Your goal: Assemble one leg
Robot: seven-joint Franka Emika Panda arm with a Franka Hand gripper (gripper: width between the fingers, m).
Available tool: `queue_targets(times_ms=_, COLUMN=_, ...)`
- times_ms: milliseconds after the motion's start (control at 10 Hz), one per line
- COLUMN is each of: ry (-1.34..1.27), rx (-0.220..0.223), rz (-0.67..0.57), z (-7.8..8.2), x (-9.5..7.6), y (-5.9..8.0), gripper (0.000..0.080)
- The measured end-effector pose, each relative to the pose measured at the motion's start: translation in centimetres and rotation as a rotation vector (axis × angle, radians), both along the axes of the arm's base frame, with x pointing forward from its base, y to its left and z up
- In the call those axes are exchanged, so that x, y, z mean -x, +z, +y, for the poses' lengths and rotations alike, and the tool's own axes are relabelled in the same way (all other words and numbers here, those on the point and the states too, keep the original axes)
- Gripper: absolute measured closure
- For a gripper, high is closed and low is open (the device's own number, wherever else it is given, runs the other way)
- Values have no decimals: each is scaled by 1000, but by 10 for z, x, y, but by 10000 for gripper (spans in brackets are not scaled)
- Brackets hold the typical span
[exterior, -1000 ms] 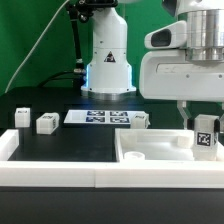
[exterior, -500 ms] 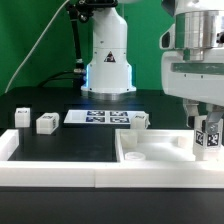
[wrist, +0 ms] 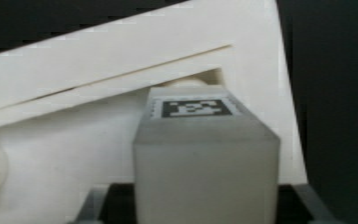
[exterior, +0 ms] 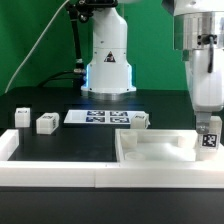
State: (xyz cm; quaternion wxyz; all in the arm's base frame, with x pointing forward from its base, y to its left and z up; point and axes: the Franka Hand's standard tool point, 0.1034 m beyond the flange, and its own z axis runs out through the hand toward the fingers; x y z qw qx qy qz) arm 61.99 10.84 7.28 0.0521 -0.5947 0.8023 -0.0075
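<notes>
My gripper (exterior: 207, 132) is shut on a leg (exterior: 208, 138), a small white block with a black-and-white tag facing the camera. It holds the leg upright at the right end of the large white tray-like piece (exterior: 150, 156), low over its inside. I cannot tell whether the leg touches it. In the wrist view the leg (wrist: 202, 150) fills the middle between my fingers (wrist: 98, 200), tag side up, with the tray's raised rim (wrist: 105, 85) beyond it.
Three more white legs lie on the black table: two at the exterior view's left (exterior: 22, 117) (exterior: 46, 123) and one behind the tray (exterior: 138, 120). The marker board (exterior: 98, 117) lies in front of the robot base (exterior: 108, 60). A white rim (exterior: 50, 176) runs along the front.
My hand has turned about its vertical axis, turning the leg with it at the tray's right end.
</notes>
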Motion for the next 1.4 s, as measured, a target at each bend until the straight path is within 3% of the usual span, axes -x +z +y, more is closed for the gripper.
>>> queue_targets(times_ms=300, ry=-149, rx=-9, rz=19, z=-2, x=2, y=0, gripper=505)
queue_targets(times_ms=700, ry=-110, rx=-4, rz=14, z=-2, x=2, y=0, gripper=495)
queue_targets(times_ms=800, ry=-110, rx=-4, rz=14, z=-2, x=2, y=0, gripper=318)
queue_targets(times_ms=900, ry=-109, rx=-4, rz=14, z=-2, x=2, y=0, gripper=318)
queue_targets(times_ms=1000, ry=-109, rx=-4, rz=14, z=-2, x=2, y=0, gripper=179)
queue_targets(times_ms=1400, ry=-108, rx=-4, rz=14, z=-2, x=2, y=0, gripper=151)
